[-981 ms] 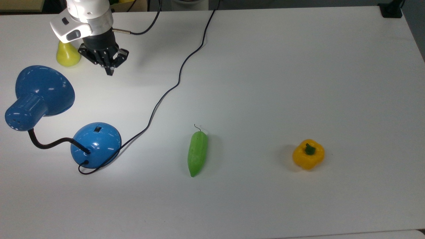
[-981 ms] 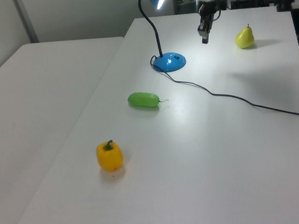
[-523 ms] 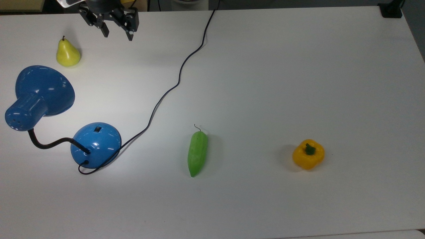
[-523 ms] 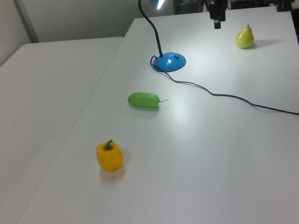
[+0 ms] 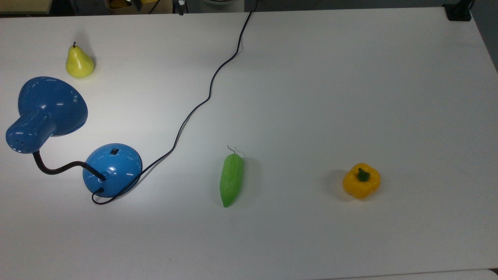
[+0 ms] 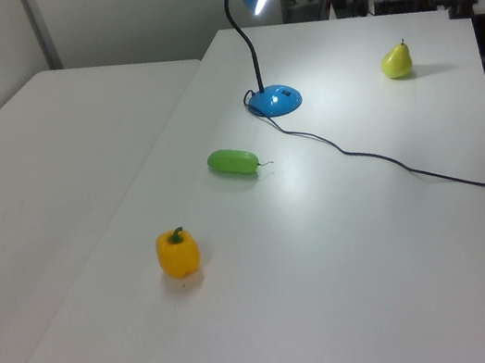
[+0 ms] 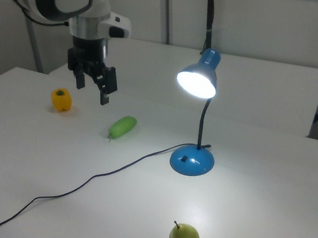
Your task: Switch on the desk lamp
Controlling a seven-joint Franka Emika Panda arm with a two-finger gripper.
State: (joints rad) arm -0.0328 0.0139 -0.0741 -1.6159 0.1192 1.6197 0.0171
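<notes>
Above the table, empty claw, fingers spread.

the desk lamp was shiny blue. it stood up on its round base, its bendy black neck curved, and its shade shone brightly downward.

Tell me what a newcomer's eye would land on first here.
The glossy blue desk lamp, its bell shade glowing bright, stands mid-table in the right view. The black two-finger gripper hangs open above the table at the right view's left, near a yellow bell pepper and a green cucumber.
</notes>
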